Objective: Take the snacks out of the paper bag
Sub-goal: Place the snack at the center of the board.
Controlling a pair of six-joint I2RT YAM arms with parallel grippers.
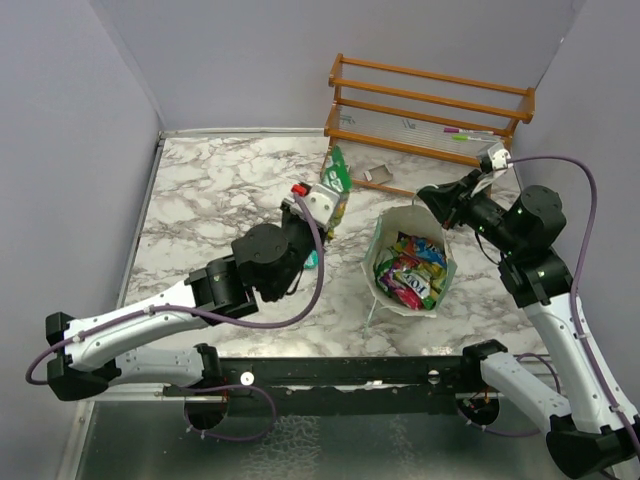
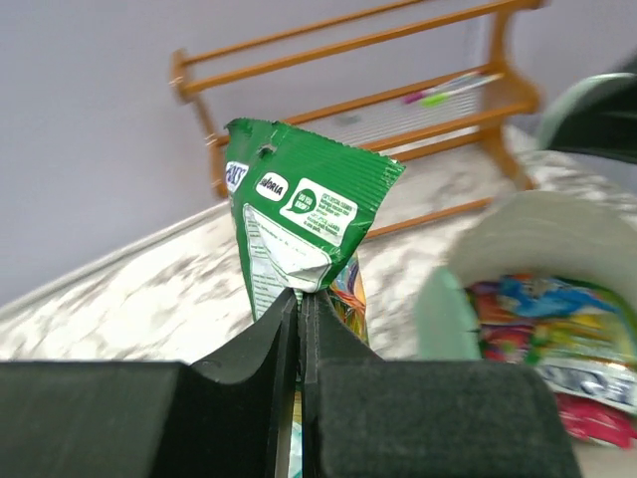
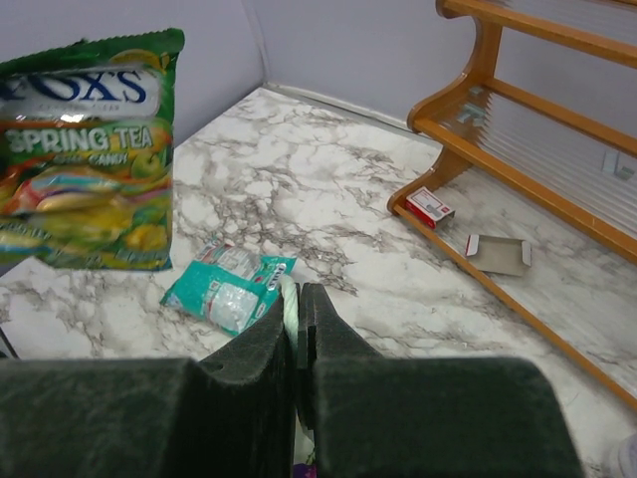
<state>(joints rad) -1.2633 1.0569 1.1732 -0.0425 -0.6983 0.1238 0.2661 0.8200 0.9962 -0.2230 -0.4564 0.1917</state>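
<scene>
Yellow-green and crinkly: found one snack packet (image 2: 299, 199) pinched in the left gripper (image 2: 301, 299), aloft, outside and near the paper bag (image 1: 445, 285). Found the right gripper (image 3: 297, 299) pressed shut on the bag's handle, steadying it. Recommend: carry well clear, lower beside the teal packet (image 3: 227, 289) on the marble (image 1: 220, 190), release only on contact. Keep hold of the handle; more snacks (image 1: 410, 268) inside.
</scene>
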